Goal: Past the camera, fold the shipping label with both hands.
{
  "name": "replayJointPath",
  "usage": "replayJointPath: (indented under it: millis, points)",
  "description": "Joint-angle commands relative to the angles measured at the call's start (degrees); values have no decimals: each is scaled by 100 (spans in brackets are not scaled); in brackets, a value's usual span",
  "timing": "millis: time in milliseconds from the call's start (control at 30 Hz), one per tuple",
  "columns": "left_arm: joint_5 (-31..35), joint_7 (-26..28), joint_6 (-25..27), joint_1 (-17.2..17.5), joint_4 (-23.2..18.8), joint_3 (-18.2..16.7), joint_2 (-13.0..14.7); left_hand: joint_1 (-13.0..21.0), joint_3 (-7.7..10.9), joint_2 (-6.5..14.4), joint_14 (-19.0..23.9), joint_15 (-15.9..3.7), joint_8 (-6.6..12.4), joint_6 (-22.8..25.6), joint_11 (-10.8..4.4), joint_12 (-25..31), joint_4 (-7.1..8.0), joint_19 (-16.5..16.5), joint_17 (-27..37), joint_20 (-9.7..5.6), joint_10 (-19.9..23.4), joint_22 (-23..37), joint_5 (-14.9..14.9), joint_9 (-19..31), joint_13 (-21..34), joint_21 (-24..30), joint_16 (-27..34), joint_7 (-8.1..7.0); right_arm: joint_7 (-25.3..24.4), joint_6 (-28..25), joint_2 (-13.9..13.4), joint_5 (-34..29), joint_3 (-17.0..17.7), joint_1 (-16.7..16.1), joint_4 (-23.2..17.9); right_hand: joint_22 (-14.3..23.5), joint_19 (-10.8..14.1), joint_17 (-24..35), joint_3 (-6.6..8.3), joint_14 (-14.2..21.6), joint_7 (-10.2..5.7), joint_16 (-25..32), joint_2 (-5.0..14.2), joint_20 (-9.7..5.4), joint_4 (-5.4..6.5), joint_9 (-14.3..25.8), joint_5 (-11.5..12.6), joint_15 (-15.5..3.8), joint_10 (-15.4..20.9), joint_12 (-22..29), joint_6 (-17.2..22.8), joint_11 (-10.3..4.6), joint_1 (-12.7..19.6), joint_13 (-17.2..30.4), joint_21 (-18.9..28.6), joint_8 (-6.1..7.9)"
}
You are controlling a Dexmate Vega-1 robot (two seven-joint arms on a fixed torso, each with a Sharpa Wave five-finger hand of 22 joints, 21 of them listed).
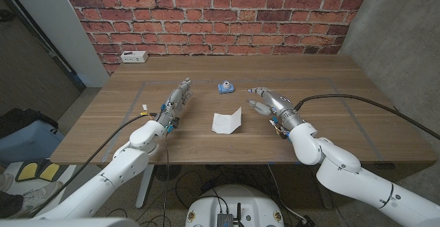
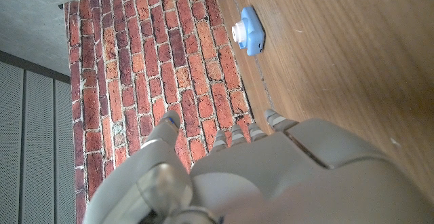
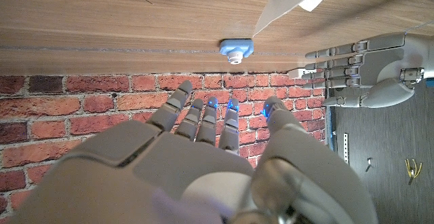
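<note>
Your white paper shipping label [image 1: 227, 121] lies on the wooden table [image 1: 330, 127] between the two hands, nearer you than the small blue toy camera [image 1: 225, 87], and its right edge already stands up off the wood while the rest lies flat. The task wording puts the fold past the camera, but the sheet sits on the near side of it, so work from where the paper really is. Your left hand [image 1: 178, 98] waits to the left of the label, fingers straight and a little apart, holding nothing; your right hand [image 1: 269, 102] waits to the right, fingers extended and spread, thumb out, also holding nothing. Neither touches the paper. Judging by this, the fold is only begun or has sprung back. Bring the left hand in first and press its fingertips on the flat left portion so the sheet cannot slide on the smooth wood. Then slip the right fingers under the raised edge, carry it over toward the left, line up the edges, and press along the crease. Go slowly: thin paper skates away easily, and the camera is near enough to get knocked.
</note>
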Motion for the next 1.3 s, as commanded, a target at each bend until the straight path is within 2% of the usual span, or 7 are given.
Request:
replayJointPath:
  millis: [33, 133, 233, 300, 467, 600, 1300]
  points:
    - [-33, -89, -44, 14, 45, -11, 23, 2, -17, 57, -116, -8, 29, -45, 3, 35, -17, -21, 23, 20, -35, 22, 30, 15, 13, 59, 36, -5, 87, -2, 88, -286, -178, 15, 24, 23, 74, 12, 82, 132, -122, 71, -15, 54, -13, 27, 40, -239, 136, 55, 146, -350, 128, 17, 30, 32]
    - [-39, -116, -63, 13, 67, -8, 19, 2, -18, 56, -116, -9, 26, -55, 0, 36, -17, -18, 23, 21, -32, 22, 29, 15, 13, 61, 36, 8, 124, 3, 100, -317, -194, 9, 21, 24, 105, 8, 101, 173, -161, 81, -19, 68, -26, 26, 44, -248, 199, 63, 190, -420, 170, 15, 39, 37]
    - [-44, -134, -73, 11, 86, -6, 17, 2, -18, 57, -121, -2, 25, -61, 0, 35, -18, -21, 23, 21, -36, 22, 30, 15, 13, 61, 35, 21, 171, 6, 125, -351, -228, 15, 29, 25, 128, 2, 118, 202, -161, 84, -31, 86, -50, 25, 49, -264, 211, 56, 196, -371, 209, 12, 45, 30]
    - [-57, -155, -79, 9, 103, -4, 12, 2, -21, 53, -118, -13, 26, -61, -9, 37, -20, -18, 23, 10, -32, 21, 30, 15, 12, 62, 36, 11, 228, -11, 136, -388, -261, 32, 28, 25, 142, -5, 129, 219, -163, 82, -49, 98, -76, 24, 52, -259, 220, 50, 196, -391, 244, 10, 47, 24]
    - [-71, -174, -81, 16, 117, 0, 10, 3, -19, 59, -120, 0, 24, -70, -2, 35, -19, -20, 23, 21, -37, 22, 30, 15, 13, 63, 36, 23, 329, -48, 171, -488, -336, 66, 39, 23, 168, -29, 177, 245, -162, 60, -119, 122, -196, 18, 61, -265, 205, 13, 144, -389, 386, 0, 46, -15]
    - [-72, -167, -82, 35, 103, -7, 21, 4, -19, 60, -123, -4, 24, -72, -3, 36, -19, -21, 23, 21, -35, 22, 30, 15, 13, 63, 35, 29, 430, -49, 199, -538, -400, 96, 58, 23, 163, -39, 209, 244, -188, 40, -140, 110, -261, 16, 68, -285, 203, -7, 128, -450, 485, -6, 37, -29]
    - [-79, -164, -126, 70, 115, -16, 9, 2, -23, 59, -126, 1, 27, -81, -1, 36, -20, -23, 23, 23, -36, 21, 29, 15, 13, 66, 35, 29, 817, 45, 276, -716, -593, 234, 154, 25, 154, -41, 282, 232, -242, 6, -121, 94, -330, 14, 96, -331, 179, -53, 104, -552, 705, -14, 22, -51]
